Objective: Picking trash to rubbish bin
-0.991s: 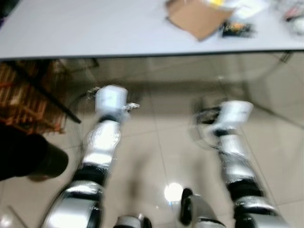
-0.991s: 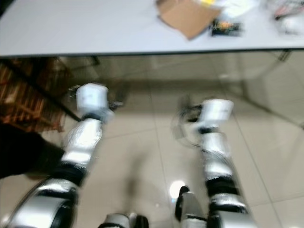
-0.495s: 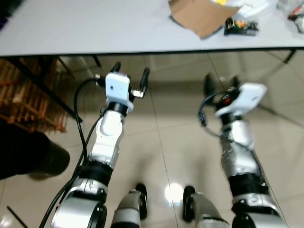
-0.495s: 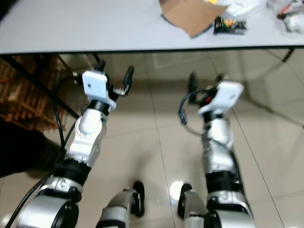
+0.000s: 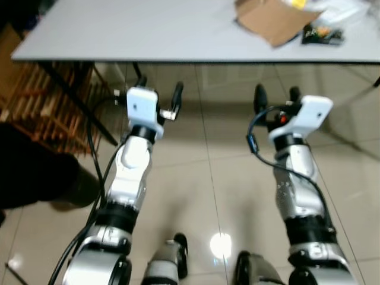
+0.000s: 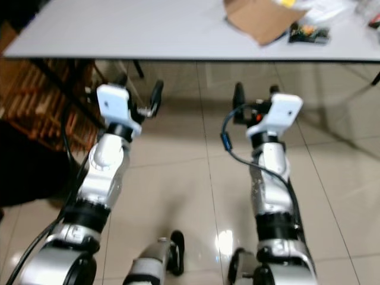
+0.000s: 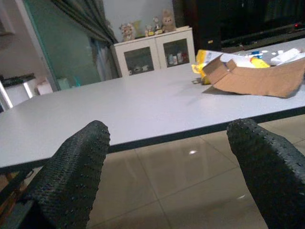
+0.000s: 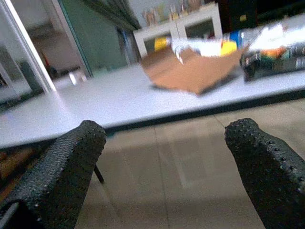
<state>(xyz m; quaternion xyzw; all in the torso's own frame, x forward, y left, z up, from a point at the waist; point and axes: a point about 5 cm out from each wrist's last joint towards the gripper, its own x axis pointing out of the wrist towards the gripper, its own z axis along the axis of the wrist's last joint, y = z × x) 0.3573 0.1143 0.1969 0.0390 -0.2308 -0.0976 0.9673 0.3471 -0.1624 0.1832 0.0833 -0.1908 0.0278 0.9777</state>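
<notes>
Glossy beige tiles point(image 5: 196, 178) are stretching out under me, and a grey table point(image 5: 148, 32) is crossing the far side of the scene. I am holding both arms out low in front of me, short of the table's near edge. My left gripper point(image 5: 159, 95) is spreading its fingers wide and gripping nothing; my right gripper point(image 5: 276, 98) is doing the same, fingers apart and empty. On the far right of the tabletop a brown cardboard piece point(image 5: 270, 21) is lying, with a dark packet point(image 5: 322, 35) just right of it and more litter point(image 7: 248, 56) piled behind it. At far left, wooden slats point(image 5: 53, 107) are showing under the table, and something dark point(image 5: 29, 169) is sitting near left.
</notes>
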